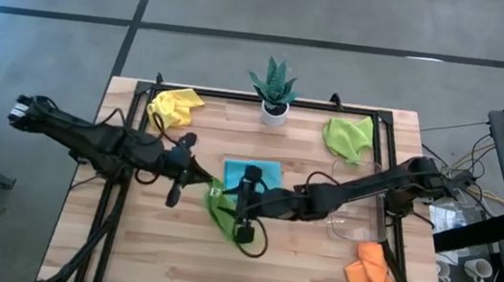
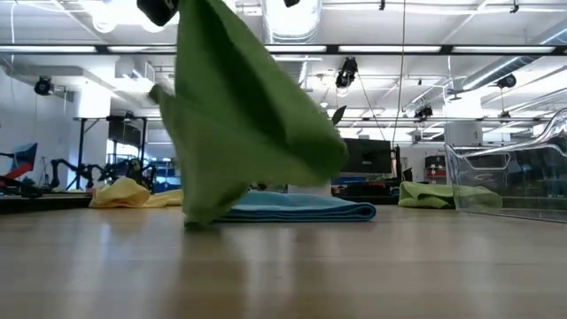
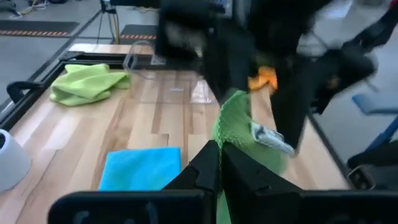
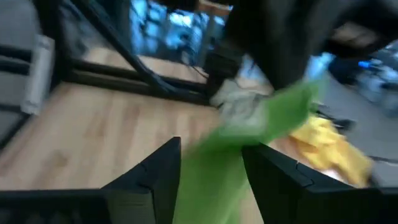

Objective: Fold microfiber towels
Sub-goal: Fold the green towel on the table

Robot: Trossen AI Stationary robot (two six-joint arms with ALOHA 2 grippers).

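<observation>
Held towel (image 1: pixel 221 207) hangs between both grippers, beside flat towel (image 1: pixel 262 173).

Bare table (image 1: pixel 142 253) front; plant (image 1: pixel 274 88) behind.

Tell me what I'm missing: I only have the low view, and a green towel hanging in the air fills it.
Observer: The left claw is shut on the green towel, pinching one edge.
Operator: Give me the right arm.
Observer: The right claw is at the same towel, fingers open with the cloth between them.
Operator: Report what lies under the towel.
Observer: The high view shows it over bare table, beside the folded blue towel, not on it.
Operator: List the towels outside my picture.
Observer: An orange towel lies crumpled at the table's front right corner.
</observation>
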